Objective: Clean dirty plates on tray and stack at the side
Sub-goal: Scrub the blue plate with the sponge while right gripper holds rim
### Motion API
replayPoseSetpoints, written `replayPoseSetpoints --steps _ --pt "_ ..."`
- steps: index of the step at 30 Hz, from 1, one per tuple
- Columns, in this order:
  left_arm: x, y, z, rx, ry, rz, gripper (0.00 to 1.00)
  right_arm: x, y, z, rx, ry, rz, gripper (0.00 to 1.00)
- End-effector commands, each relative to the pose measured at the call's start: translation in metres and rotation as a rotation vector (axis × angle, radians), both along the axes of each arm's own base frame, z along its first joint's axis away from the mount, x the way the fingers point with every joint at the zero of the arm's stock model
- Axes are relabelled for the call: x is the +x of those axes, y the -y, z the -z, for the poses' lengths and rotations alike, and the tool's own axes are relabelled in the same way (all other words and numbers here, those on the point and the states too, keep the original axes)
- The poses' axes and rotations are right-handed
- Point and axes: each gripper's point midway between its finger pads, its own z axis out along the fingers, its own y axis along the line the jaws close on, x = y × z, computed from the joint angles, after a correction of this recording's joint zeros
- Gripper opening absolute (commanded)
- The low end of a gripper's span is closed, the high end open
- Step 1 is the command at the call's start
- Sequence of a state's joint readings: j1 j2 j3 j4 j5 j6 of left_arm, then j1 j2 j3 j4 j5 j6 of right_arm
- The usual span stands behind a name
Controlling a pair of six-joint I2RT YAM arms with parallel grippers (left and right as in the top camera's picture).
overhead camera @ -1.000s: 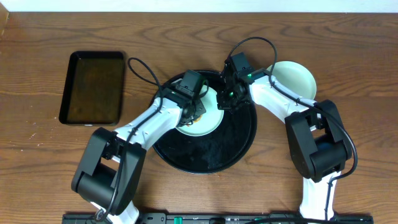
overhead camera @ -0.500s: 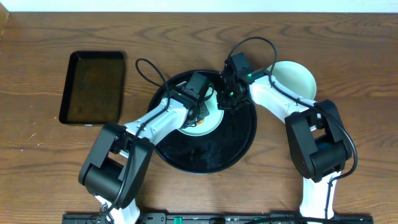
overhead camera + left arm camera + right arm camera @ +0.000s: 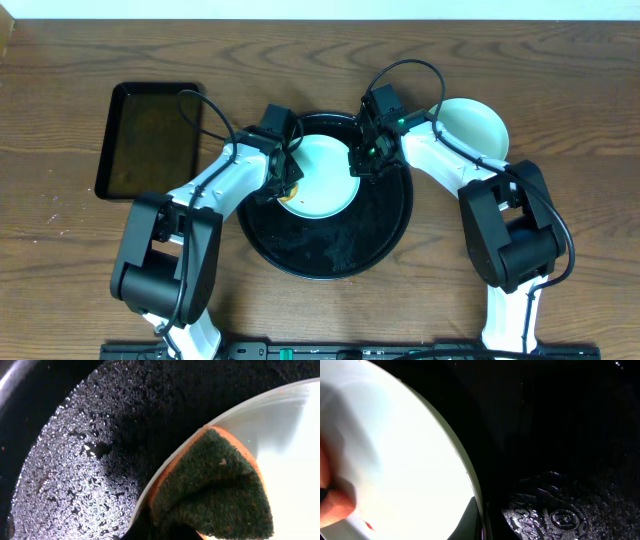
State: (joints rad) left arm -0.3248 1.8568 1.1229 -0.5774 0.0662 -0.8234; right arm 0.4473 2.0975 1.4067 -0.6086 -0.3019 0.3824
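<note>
Your left gripper [image 3: 285, 183] sits over the left edge of the mint plate [image 3: 328, 175], its fingers closed tight on a sponge [image 3: 215, 490] with an orange body and a dark green scouring face. In the left wrist view that green face lies right on the plate's rim, partly over the pale surface and partly at the edge. The plate lies inside the round black tray [image 3: 340, 250], toward the far half, and the tray floor beside it is beaded with water droplets. Your right gripper [image 3: 361, 160] is at the plate's right rim; the right wrist view shows the rim running right up to the camera, and the jaws are shut. That same view shows a small orange speck or two on the plate near its lower edge. A second pale plate [image 3: 478, 125] rests on the wooden table [image 3: 60, 250] to the right of the tray, well apart from the first. A rectangular black tray [image 3: 150, 140] sits off to the left
</note>
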Motion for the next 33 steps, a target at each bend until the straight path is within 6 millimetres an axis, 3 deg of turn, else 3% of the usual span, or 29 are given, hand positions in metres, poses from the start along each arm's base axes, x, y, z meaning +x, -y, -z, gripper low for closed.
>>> replayPoseSetpoints --steps 1,5,9,19,22,25,33 --pt "0.01 -0.029 -0.013 0.1 0.049 0.004 0.07 -0.008 0.013 0.027 -0.087 -0.042 0.015 0.01" --pt "0.023 -0.019 -0.051 0.061 0.176 0.013 0.07 -0.008 0.014 0.027 -0.09 -0.041 0.016 0.01" --pt "0.027 -0.007 -0.062 0.041 0.222 0.035 0.07 -0.008 0.013 0.027 -0.089 -0.039 0.016 0.01" --pt "0.021 0.048 -0.027 -0.01 0.191 0.151 0.08 -0.008 0.014 0.027 -0.09 -0.041 0.016 0.01" --pt "0.016 0.054 -0.018 -0.006 0.17 0.162 0.08 -0.008 0.014 0.027 -0.09 -0.041 0.016 0.01" --pt "0.014 0.054 -0.012 0.006 0.153 0.176 0.08 -0.008 0.013 0.027 -0.089 -0.041 0.016 0.01" --pt "0.008 0.014 -0.007 0.225 0.125 0.215 0.08 -0.01 0.014 0.027 -0.093 -0.049 0.015 0.01"
